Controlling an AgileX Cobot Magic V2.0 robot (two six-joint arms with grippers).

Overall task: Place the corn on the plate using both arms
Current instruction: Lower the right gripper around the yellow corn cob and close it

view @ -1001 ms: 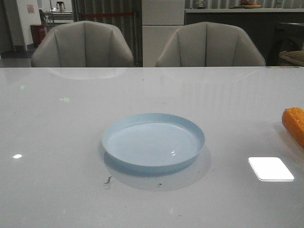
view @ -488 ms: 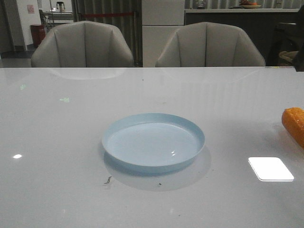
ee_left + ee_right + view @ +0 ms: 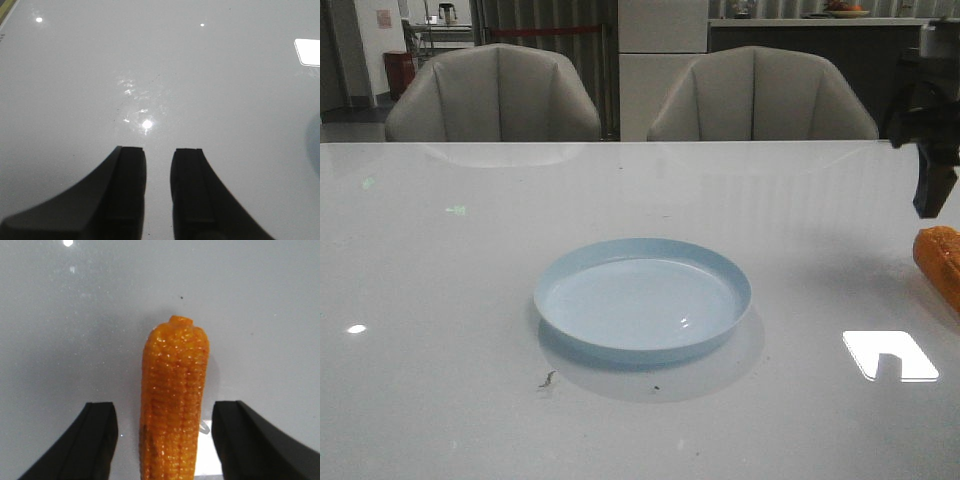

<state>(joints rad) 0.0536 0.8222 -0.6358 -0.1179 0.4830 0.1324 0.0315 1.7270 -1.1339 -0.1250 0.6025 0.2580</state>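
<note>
The pale blue plate (image 3: 642, 300) lies empty in the middle of the white table. The orange corn (image 3: 940, 260) lies on the table at the far right, cut off by the front view's edge. My right gripper (image 3: 932, 192) hangs just above and behind it. In the right wrist view the corn (image 3: 175, 390) lies lengthwise between the wide-open fingers of the right gripper (image 3: 165, 407), touching neither. My left gripper (image 3: 159, 150) is out of the front view; its fingers stand nearly shut with a narrow gap, empty, over bare table.
Two grey chairs (image 3: 495, 95) stand behind the table's far edge. A bright light reflection (image 3: 890, 355) lies on the tabletop in front of the corn. Small dark specks (image 3: 548, 380) lie in front of the plate.
My right arm has come into the front view from the upper right and now hangs over the corn. Plate and corn have not moved.
</note>
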